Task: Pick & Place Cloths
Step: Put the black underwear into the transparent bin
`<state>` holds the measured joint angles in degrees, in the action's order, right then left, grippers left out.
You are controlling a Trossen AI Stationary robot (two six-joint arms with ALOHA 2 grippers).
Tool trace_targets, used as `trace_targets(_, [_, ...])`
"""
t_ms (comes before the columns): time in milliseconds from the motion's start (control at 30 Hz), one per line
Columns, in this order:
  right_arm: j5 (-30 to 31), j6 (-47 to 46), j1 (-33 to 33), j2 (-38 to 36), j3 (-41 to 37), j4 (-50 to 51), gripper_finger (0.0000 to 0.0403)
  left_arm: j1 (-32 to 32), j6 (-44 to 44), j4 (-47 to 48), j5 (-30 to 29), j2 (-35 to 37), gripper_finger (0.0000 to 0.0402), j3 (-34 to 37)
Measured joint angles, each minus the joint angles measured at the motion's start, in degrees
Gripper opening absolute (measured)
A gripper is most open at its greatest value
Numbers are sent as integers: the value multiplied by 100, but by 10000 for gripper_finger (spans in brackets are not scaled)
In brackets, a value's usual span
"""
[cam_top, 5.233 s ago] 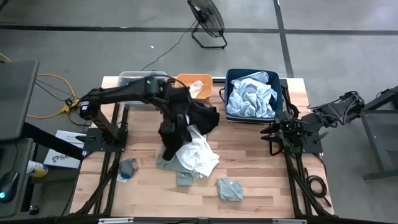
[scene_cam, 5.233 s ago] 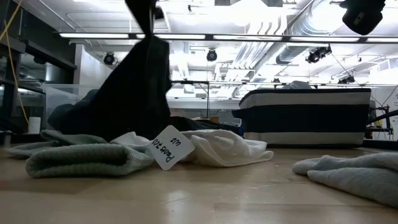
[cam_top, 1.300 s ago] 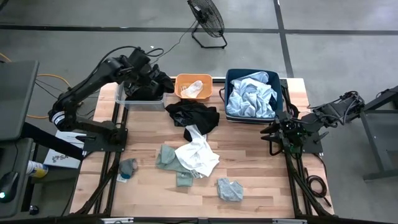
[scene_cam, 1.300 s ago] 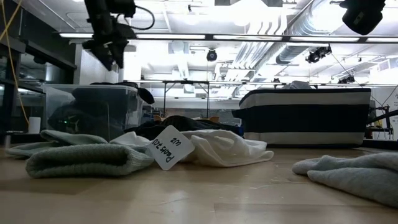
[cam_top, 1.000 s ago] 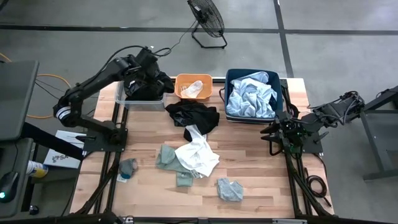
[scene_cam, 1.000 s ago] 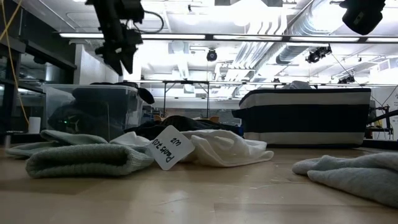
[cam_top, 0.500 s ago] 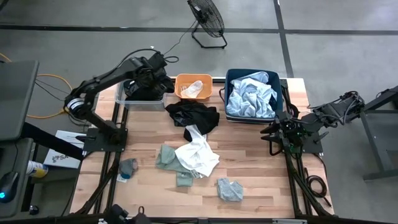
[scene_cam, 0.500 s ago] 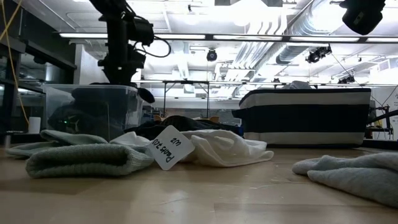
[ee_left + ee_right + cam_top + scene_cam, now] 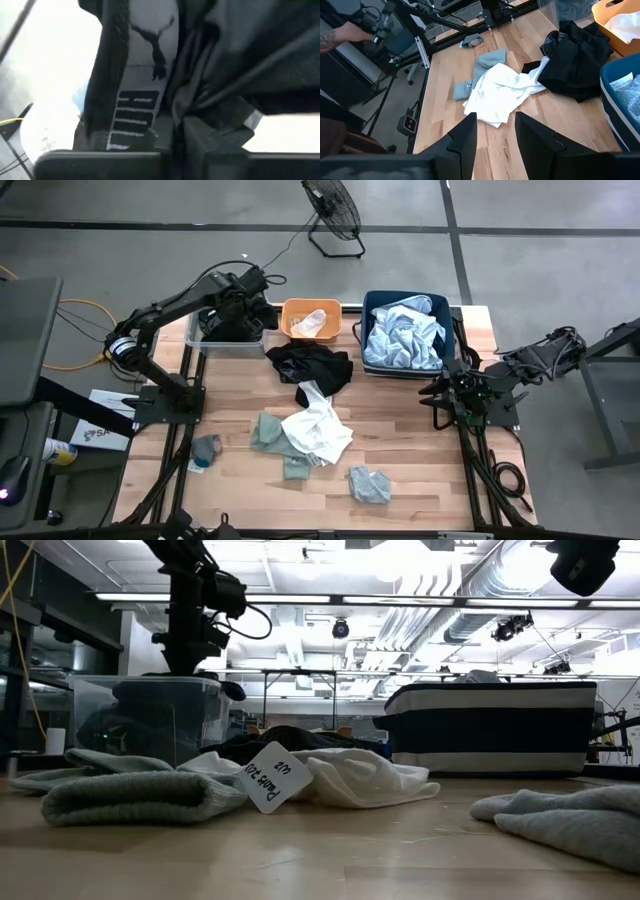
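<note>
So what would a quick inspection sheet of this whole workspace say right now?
Surface: wooden table, bare between piles.
Job's things: black cloth, white cloth and grey-green pieces on the table; pale blue cloth in the navy bin; dark cloth in the clear bin.
Clutter: orange bin.
Grippers: left gripper over the clear bin, shut on dark cloth; right gripper parked at the table's right edge, open.
Cables: yellow cable on the floor.
Surroundings: floor fan.

The wooden tabletop (image 9: pixel 400 430) carries three bins along its far edge: clear (image 9: pixel 225 332), orange (image 9: pixel 311 319) and navy (image 9: pixel 408 330). Nearer lie a black cloth (image 9: pixel 314 367), a white cloth (image 9: pixel 318 428), and grey-green pieces (image 9: pixel 369 484), probably socks
</note>
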<state>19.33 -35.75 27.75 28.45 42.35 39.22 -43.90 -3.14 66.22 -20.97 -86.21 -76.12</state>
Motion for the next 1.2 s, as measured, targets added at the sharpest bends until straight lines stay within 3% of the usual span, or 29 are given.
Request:
trace_targets(300, [-2,0,0,0,0,0,124,0,-108,1049,-140,250,3,2])
trace_targets(500, [-2,0,0,0,0,0,124,0,-617,1728,-614,779,2,4])
trace_targets(700, [-2,0,0,0,0,0,124,2,-1225,2127,-549,988,1,13])
trace_targets(967, [0,0,0,1,0,0,124,0,-1333,1221,-325,988,1,879])
trace_targets(1200, [0,0,0,2,0,0,124,-2,-1461,171,351,988,0,1526])
